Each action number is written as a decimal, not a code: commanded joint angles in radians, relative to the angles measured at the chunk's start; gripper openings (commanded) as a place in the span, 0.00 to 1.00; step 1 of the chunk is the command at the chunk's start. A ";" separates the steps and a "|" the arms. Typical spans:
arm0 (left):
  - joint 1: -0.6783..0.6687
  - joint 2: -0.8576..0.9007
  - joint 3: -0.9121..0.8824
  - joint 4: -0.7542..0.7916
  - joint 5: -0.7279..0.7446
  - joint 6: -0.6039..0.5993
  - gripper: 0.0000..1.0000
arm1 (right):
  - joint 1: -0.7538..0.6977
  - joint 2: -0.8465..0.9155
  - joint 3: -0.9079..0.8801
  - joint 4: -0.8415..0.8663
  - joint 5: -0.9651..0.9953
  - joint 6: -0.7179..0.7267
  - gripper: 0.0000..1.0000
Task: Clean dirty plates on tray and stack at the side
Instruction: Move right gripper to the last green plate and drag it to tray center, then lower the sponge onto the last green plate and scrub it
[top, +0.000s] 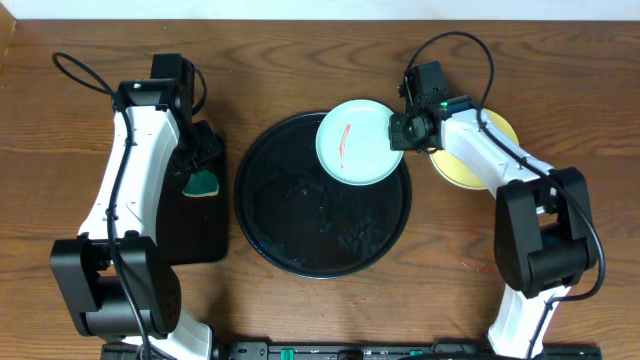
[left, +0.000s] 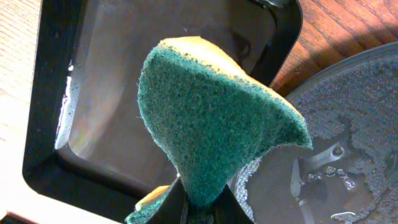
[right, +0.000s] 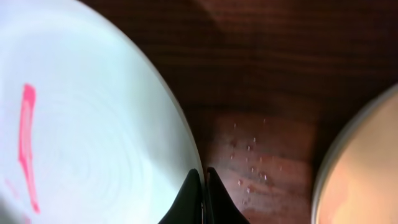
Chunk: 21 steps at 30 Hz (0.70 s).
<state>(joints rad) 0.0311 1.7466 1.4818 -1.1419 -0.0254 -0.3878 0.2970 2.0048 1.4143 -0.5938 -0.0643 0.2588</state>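
By tray (top: 285, 225): one mint plate (top: 358, 142), one yellow plate (top: 458, 172)

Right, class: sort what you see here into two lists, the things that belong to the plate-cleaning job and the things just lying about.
Job: mint plate, yellow plate, round tray, sponge.
Lying about: rectangular tray, water drops.

You have on the table:
- Mint-blue plate (top: 358, 142): round, face up, one thin red-orange streak left of centre. It overlaps the tray's far right rim, its right edge pinched by the right gripper (top: 400, 132).
- Pale yellow plate (top: 458, 172): on the wood-grain tabletop (top: 300, 60) right of the tray, partly hidden.
- Tray (top: 262, 215): large, round, black, raised rim, beaded with water.
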 joint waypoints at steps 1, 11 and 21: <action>0.002 -0.017 0.018 -0.002 0.000 0.014 0.08 | 0.004 -0.114 0.013 -0.031 -0.063 0.017 0.01; -0.008 -0.017 0.018 -0.002 0.018 0.048 0.07 | 0.112 -0.098 0.011 -0.189 -0.180 -0.006 0.01; -0.067 -0.017 0.018 -0.001 0.018 0.082 0.07 | 0.165 0.041 0.012 -0.153 -0.253 -0.100 0.01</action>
<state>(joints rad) -0.0193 1.7466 1.4818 -1.1416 -0.0063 -0.3317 0.4580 2.0106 1.4200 -0.7647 -0.2626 0.1997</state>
